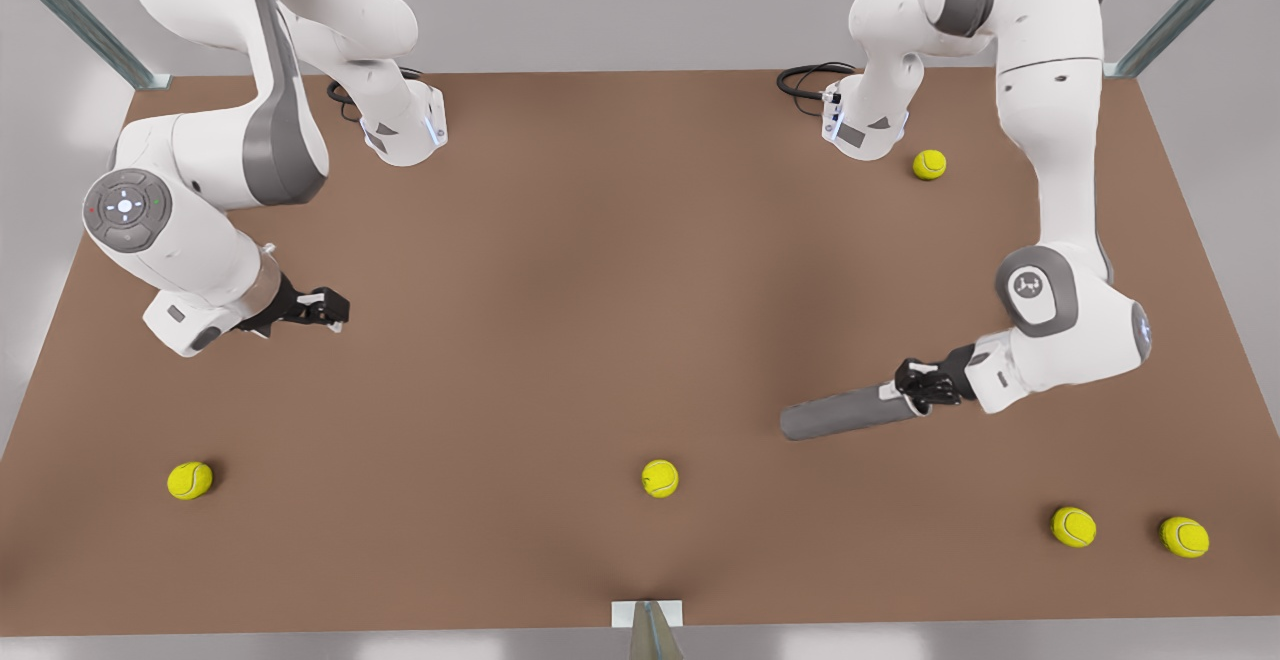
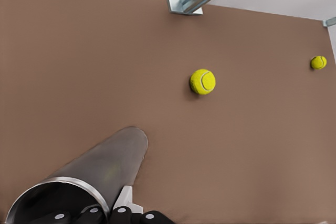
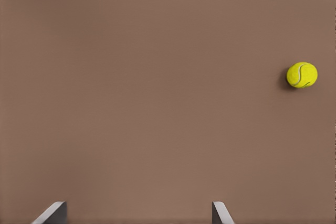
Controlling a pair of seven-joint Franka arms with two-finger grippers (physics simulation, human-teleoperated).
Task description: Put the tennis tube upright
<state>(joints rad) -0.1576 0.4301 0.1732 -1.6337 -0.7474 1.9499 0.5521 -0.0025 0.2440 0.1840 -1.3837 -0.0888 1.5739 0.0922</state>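
Note:
The tennis tube (image 1: 845, 412) is a dark-grey cylinder held nearly level above the brown table (image 1: 600, 270), at the front view's right. Its closed end points toward the table's middle. My left gripper (image 1: 915, 390) is shut on the rim of its open end. In the left wrist view the tennis tube (image 2: 105, 166) stretches away from my left gripper (image 2: 107, 208), one finger inside the rim and one outside. My right gripper (image 1: 330, 310) waits open low over the table at the front view's left. In the right wrist view my right gripper (image 3: 137, 216) holds nothing.
Yellow-green tennis balls lie scattered: one (image 1: 189, 480) front left, one (image 1: 659, 478) front centre, two (image 1: 1073, 526) (image 1: 1184, 536) front right, one (image 1: 929, 164) by the far right arm base. A metal bracket (image 1: 647, 614) sits on the front edge.

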